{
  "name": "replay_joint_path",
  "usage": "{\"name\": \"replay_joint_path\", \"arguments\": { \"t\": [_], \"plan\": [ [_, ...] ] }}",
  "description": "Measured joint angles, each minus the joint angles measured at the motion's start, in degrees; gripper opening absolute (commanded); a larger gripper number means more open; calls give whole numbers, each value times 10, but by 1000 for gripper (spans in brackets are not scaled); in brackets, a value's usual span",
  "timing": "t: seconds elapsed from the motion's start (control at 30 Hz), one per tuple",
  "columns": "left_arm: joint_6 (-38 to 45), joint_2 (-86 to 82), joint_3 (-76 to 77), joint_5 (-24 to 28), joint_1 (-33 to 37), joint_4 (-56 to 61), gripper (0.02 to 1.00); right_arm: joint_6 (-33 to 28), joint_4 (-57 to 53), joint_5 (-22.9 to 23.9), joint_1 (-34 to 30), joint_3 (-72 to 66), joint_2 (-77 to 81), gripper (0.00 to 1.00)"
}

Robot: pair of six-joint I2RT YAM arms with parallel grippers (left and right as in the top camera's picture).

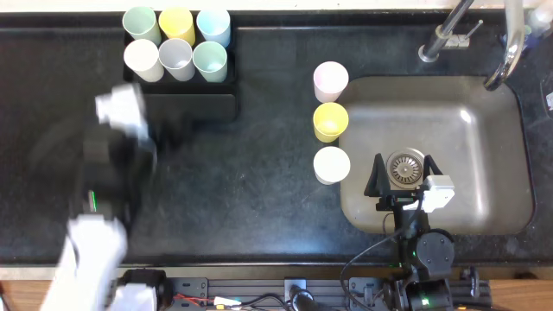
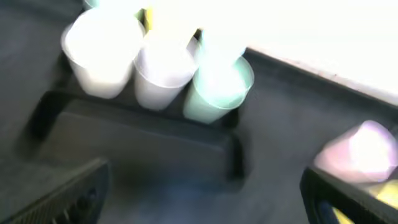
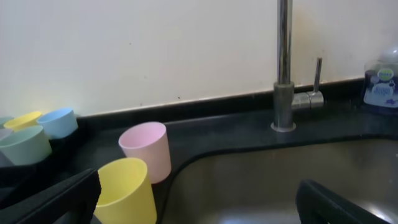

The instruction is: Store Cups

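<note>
- Risk 1: three loose cups stand in a tight line on the counter along the sink's (image 1: 484, 207) left rim: pink cup (image 1: 330, 80), yellow cup (image 1: 330, 121), white cup (image 1: 331, 164). Gaps are v. small, so wide-spread fingers going for one prob. nudge its neighbour. A tipped cup could roll into the basin.
- Risk 2: cups look light, smooth and tapered. Too hard a pinch may squash the wall or let the cup slip out; too soft and it drops en route.
- Risk 3: rack (image 1: 194, 105) sits at the counter's back-left and its rear part already holds six cups in two rows of three. The free space is the front strip, just beside the mint cup (image 1: 210, 60) and its row. A sloppy set-down there could knock those over.
- Risk 4: loose cups are nearer the right arm, the rack is on the left arm's side. Cross-reach or a hand-off may bring the arms together.
- Left gripper (image 2: 205, 208): fingers wide apart, nothing between them, over the counter just in front of the rack.
- Right gripper (image 1: 402, 179): also spread, holding nothing, above the sink near the drain (image 1: 404, 167).
- Look of cups: small handleless tumblers, pastel, matte, all upright w/ mouths up, rim wider than base.
</note>
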Motion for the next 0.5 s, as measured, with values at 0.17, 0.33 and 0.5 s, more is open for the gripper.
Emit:
{"name": "replay_joint_path", "arguments": {
  "t": [0.17,0.33,0.5],
  "plan": [
    [-41,346,468,77,-60,-153,996,0,1,0,0,0,0,998],
    [-27,566,799,63,-169,-354,998,0,1,0,0,0,0,996],
    [-25,639,896,-35,-275,-522,998,0,1,0,0,0,0,998]
  ]
}}
